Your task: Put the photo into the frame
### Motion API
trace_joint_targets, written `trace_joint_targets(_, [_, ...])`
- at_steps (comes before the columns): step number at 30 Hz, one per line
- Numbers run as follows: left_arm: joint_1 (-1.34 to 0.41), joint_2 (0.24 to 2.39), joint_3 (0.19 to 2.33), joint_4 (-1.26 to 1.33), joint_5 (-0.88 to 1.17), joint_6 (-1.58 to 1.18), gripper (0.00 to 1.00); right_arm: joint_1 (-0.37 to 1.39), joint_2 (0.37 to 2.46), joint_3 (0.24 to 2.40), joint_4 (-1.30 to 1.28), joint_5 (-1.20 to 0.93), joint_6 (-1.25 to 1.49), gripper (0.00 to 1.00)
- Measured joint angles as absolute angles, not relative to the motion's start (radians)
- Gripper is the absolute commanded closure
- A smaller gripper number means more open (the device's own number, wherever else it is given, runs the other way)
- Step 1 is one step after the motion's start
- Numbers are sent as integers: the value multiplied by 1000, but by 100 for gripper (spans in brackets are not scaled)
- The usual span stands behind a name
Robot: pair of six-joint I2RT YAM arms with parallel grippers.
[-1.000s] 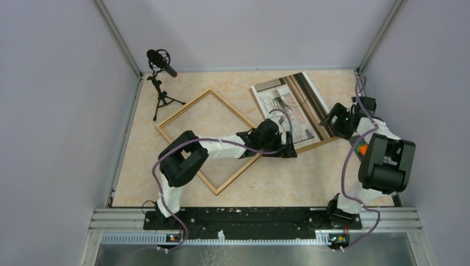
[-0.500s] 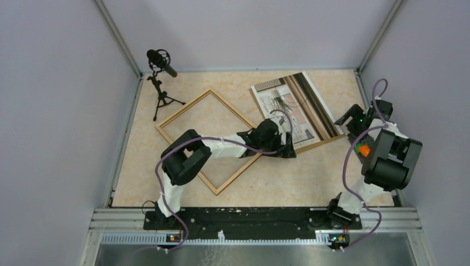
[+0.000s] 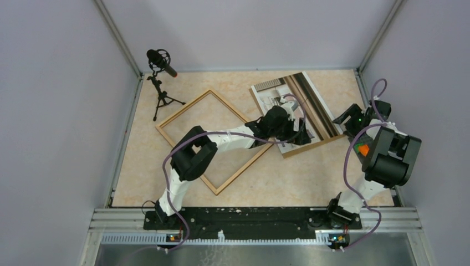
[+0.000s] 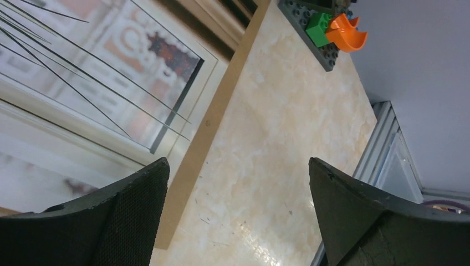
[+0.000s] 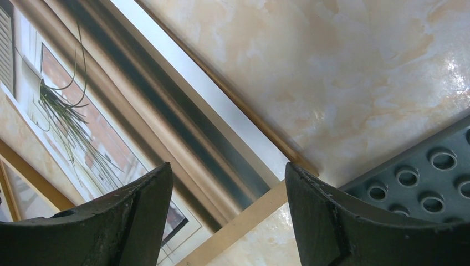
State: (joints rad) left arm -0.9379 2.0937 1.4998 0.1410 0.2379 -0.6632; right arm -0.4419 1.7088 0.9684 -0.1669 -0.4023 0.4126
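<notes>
- Lying centre-left, the frame (image 3: 183, 110) holds nothing;
- the photo (image 3: 288, 91) lies upper centre-right on the backing board (image 4: 208, 130);
- left gripper (image 4: 237, 166) hovers at its lower edge, jaws apart, empty; pickup seems in hand, needing an edge lifted;
- right gripper (image 5: 227, 169), far right, likewise apart.

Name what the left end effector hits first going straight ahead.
Likely the bare table just past the backing board's edge; depth is unclear, so the board itself might come first.
</notes>
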Motion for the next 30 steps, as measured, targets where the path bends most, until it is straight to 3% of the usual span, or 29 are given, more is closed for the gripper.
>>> trace_joint_targets(7, [-911,2234,1565,114,250,-661,2,-447,1713,963,-161,-394,414,27])
trace_joint_targets(19, [-875,2240,1537,183,311,-749,2,-455,1715,941,-134,-416,421,28])
trace_joint_targets(30, [-868,2240,1523,208,334,-788,2,-463,1745,835,121,-664,566,28])
